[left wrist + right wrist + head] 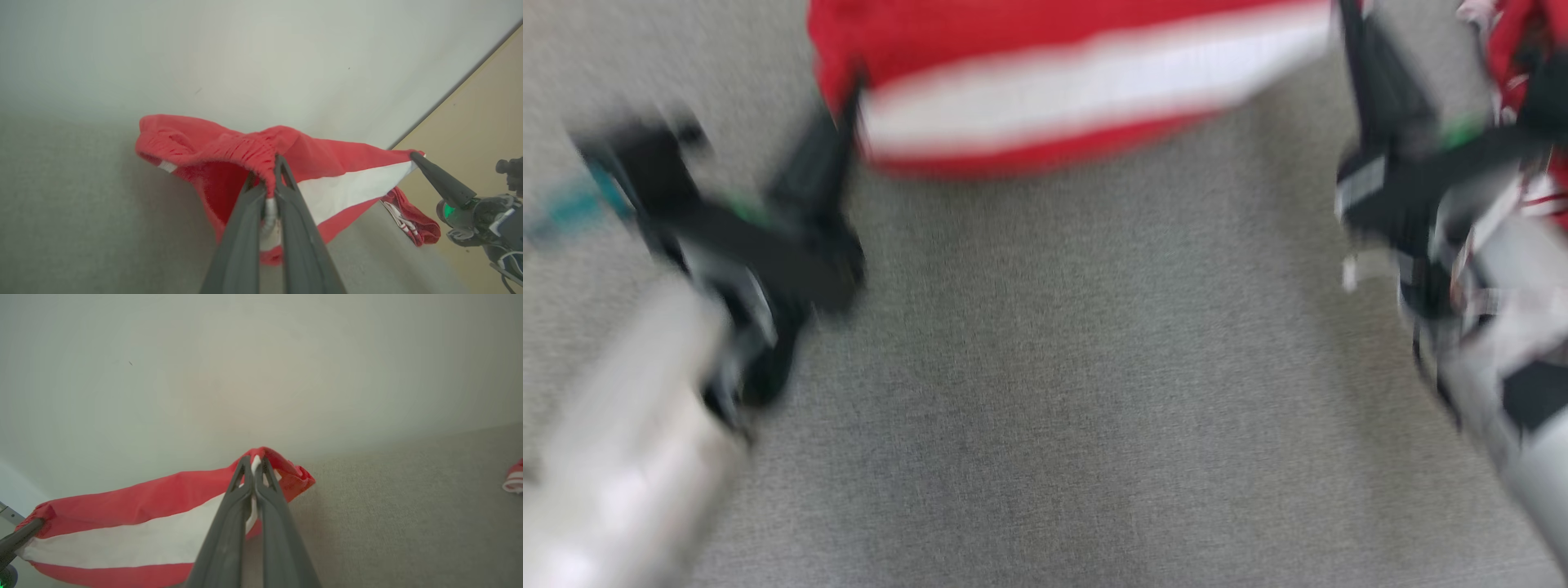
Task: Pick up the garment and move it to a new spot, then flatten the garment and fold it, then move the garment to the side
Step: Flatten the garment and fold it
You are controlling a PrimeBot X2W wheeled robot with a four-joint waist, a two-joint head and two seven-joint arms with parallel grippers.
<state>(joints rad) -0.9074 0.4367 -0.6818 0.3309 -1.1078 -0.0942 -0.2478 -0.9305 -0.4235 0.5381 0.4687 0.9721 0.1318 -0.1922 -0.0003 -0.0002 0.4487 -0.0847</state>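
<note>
The left jaws and the right jaws are both clamped on the garment [327, 163]: the left on its gathered red waistband, the right on a corner at the end of its white stripe. The garment hangs stretched between them over a grey textured surface [1045, 392], close to a pale wall [261, 355]. Whether its lower edge touches the surface I cannot tell. Another red and white cloth [514, 479] lies apart on the grey. The left forearm [621, 457] and the right forearm [1527, 474] reach forward, both blurred in the head view.
</note>
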